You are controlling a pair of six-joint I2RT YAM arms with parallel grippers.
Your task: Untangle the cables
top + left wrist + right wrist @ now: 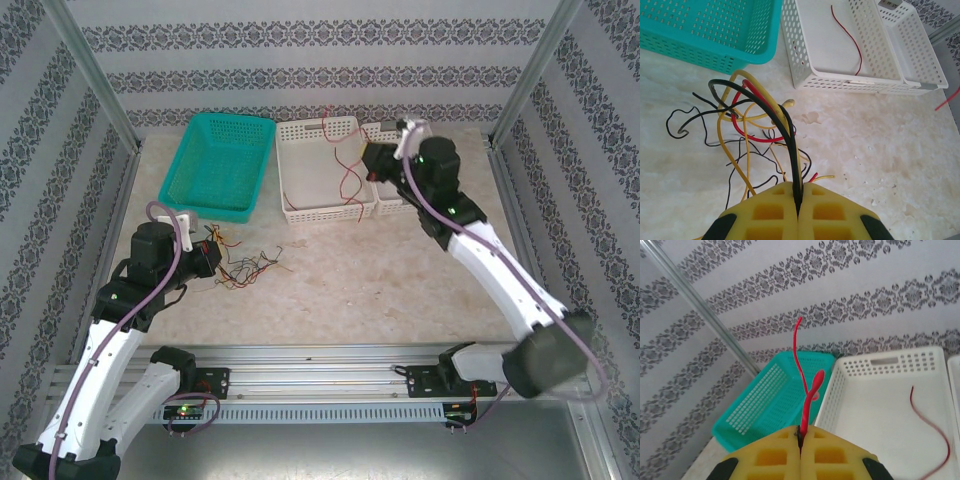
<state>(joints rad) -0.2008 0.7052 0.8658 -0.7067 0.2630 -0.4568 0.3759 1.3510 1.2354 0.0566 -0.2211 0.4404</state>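
Baskets: one teal basket [205, 208], two white baskets [320, 212] beside it.
Left gripper [798, 205]: clamped on tangled cables [771, 111].
Right gripper [801, 437]: pinching one red cable [809, 400].

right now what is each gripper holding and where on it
Left gripper: a black cable, pinched where it arcs out of the tangle. Right gripper: a red cable, pinched partway along.

The top external camera is mounted above and behind the arm bases and looks down and forward over the whole bench [350, 290]. The left wrist camera looks past the left hand [799, 202] from close above the bench, toward the teal basket [690, 50] and the white basket [850, 82]. The right wrist camera looks past the right hand [801, 437] toward the back wall [865, 285]. All three views share both baskets.
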